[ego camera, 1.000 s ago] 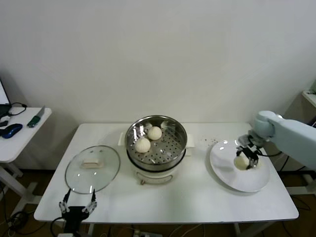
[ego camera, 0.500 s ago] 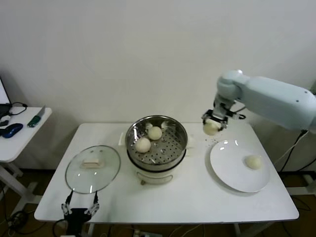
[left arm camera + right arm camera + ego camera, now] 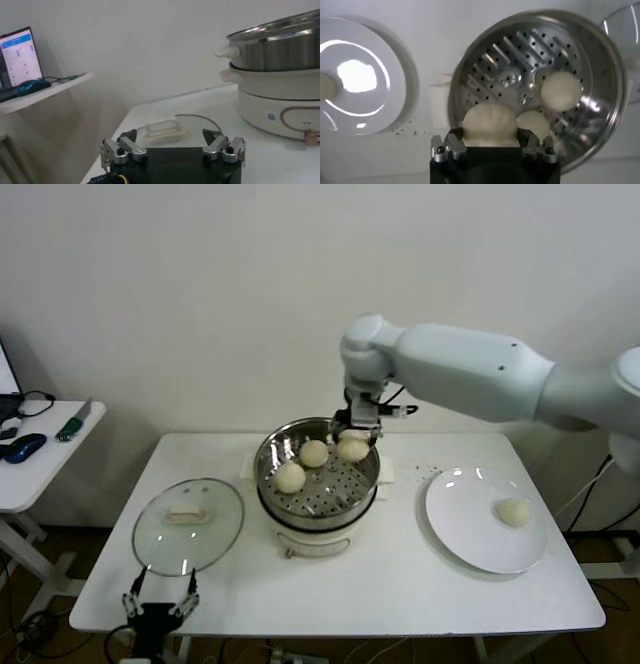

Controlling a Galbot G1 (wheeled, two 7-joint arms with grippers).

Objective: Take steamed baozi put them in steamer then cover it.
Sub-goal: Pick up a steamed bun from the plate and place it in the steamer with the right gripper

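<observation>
Lab or office: bare wall (image 3: 200,304), side desk (image 3: 40,459) (laptop (image 3: 17,57)).

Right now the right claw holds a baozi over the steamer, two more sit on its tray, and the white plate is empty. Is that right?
Not quite: the white plate is not empty. The head view shows one baozi on it. The rest stands: the right claw holds a baozi over the steamer, with two more on its tray.

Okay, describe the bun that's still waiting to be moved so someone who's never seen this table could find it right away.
Start at the steel steamer in the middle of the white table, then look to the robot's right for the big white plate. The baozi lies alone on that plate, toward its outer side. The other three buns are all over at the steamer, one between the right gripper's jaws.
</observation>
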